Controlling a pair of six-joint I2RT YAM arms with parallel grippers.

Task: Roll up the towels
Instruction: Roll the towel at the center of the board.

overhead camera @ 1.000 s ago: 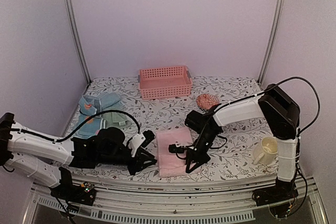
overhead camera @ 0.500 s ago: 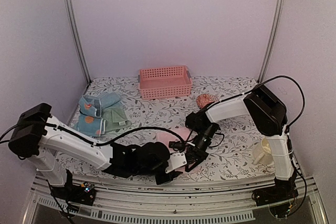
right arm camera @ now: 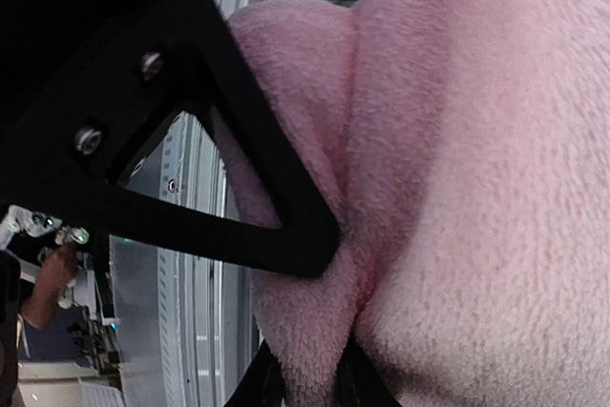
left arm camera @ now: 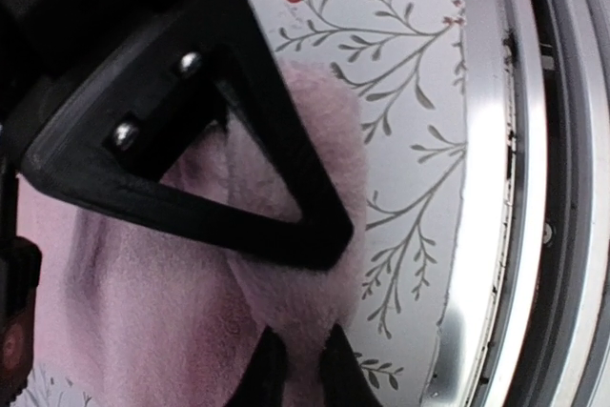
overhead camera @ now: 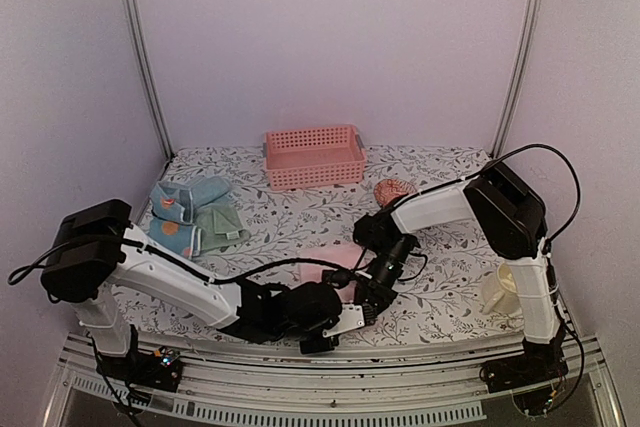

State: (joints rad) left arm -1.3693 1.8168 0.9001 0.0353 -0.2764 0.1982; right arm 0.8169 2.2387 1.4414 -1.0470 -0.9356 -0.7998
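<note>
The table has a white cover with little gray leaves and flowers all over it. The walls around it are plain pale purple. A shiny metal pole stands in each back corner. A metal rail runs along the near edge of the table.

The pink towel lies near that edge, in the middle. Both arms reach down to its near side. The left gripper is squeezed tight on a fold of the pink towel, right by the rail. The right gripper pinches a thick fold of the same towel too.

Three more towels sit together at the left side. They are the spotty blue towel, the light blue towel and the green towel.

A pink basket stands at the back. A cream cup sits at the right side.
</note>
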